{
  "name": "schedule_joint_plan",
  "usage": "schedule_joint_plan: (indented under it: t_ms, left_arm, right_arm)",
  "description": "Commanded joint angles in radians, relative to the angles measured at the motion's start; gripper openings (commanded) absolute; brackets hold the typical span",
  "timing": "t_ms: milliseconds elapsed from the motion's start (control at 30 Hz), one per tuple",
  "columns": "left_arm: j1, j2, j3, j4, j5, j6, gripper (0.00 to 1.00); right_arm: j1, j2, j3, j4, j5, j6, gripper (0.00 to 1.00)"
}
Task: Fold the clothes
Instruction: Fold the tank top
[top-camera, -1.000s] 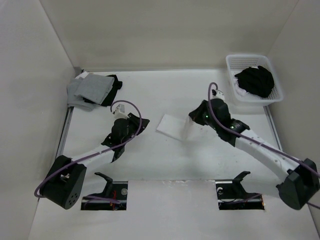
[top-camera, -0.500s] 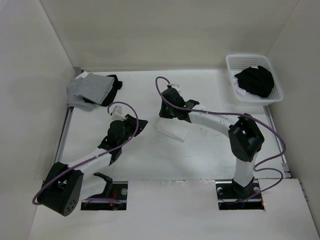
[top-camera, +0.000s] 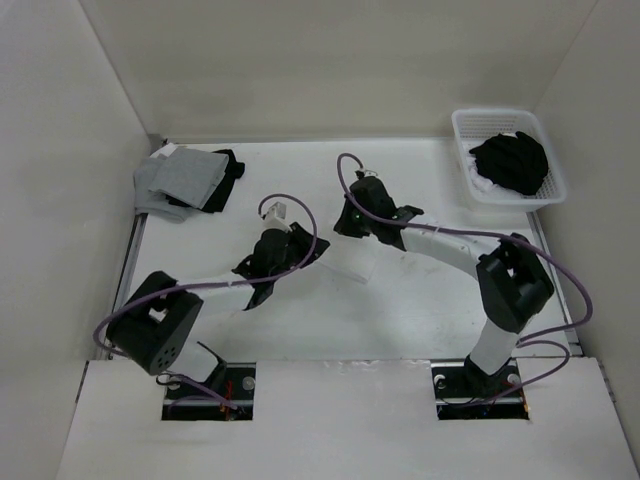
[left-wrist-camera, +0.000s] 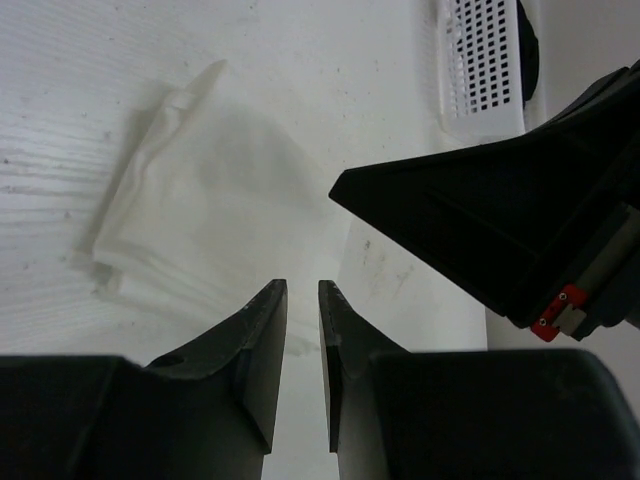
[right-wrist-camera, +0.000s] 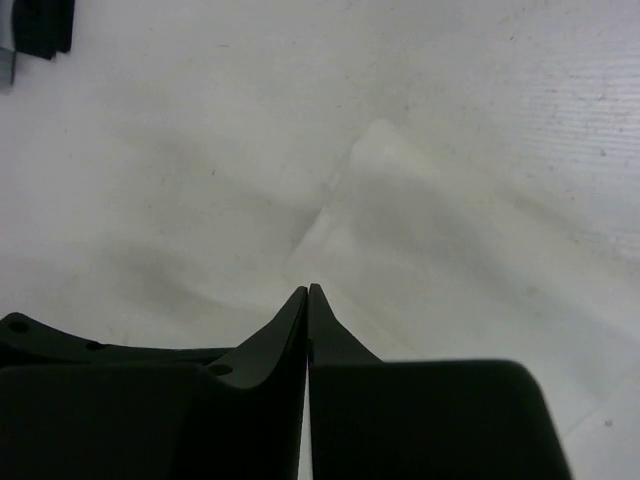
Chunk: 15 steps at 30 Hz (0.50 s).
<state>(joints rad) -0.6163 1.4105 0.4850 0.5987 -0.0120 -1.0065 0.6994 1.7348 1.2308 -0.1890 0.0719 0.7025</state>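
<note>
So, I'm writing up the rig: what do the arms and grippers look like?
The left arm and right arm have white links and black joints, with a purple cable looping along each. The left gripper and right gripper have black, tapered wedge fingers.

Top external: high above and behind the arm bases, facing down and forward; far enough back for the whole table (top-camera: 420, 310), both arms and the side walls.
Left wrist: low and close over the table, facing out past the left fingers (left-wrist-camera: 262, 340) across the folded white top (left-wrist-camera: 200, 200) toward the basket (left-wrist-camera: 480, 60).
Right wrist: closest to the table, facing past the right fingers (right-wrist-camera: 290, 330) over the white top's edge toward the garment stack (right-wrist-camera: 45, 25).
Shared by all three: the white top and the table around it.
</note>
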Motion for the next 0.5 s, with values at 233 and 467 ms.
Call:
schedule_joint_plan:
  t_ms: [233, 467]
  left_arm:
    - [0.033, 0.291, 0.078, 0.145, -0.025, -0.015, 0.17]
    - [0.048, 0.272, -0.006, 0.199, -0.009, -0.044, 0.17]
  right_arm:
    - [-0.131, 0.181, 0.025, 0.281, -0.287, 0.034, 0.04]
    - [-0.179, 0.29, 0.117, 0.257, -0.319, 0.066, 0.04]
